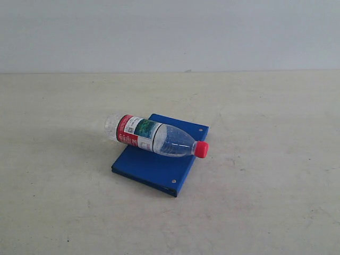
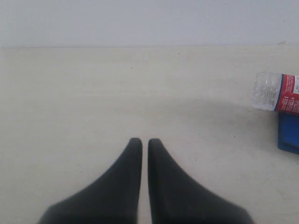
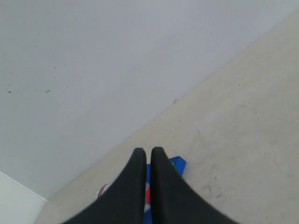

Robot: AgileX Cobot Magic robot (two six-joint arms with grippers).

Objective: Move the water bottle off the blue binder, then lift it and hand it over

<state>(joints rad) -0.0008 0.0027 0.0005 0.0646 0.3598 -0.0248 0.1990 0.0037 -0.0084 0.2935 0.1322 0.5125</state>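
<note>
— What does the exterior view show?
— The water bottle (image 1: 154, 137) lies on its side across the blue binder (image 1: 151, 171), mid-frame on the tabletop (image 1: 265, 202), with its cap to the right.
— Left wrist view?
— The left fingers (image 2: 133, 158) are nearly touching and empty, well apart from the bottle.
— Right wrist view?
— The right fingers (image 3: 138, 168) are also nearly touching and empty, with the binder beyond them.

Left hand (image 2: 145, 141) matte black, two curved tapering fingers (image 2: 122, 179), right hand (image 3: 145, 150) alike

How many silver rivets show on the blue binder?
2 rivets on the blue binder: one at its far corner, one at its near corner. The water bottle may hide others.
</note>
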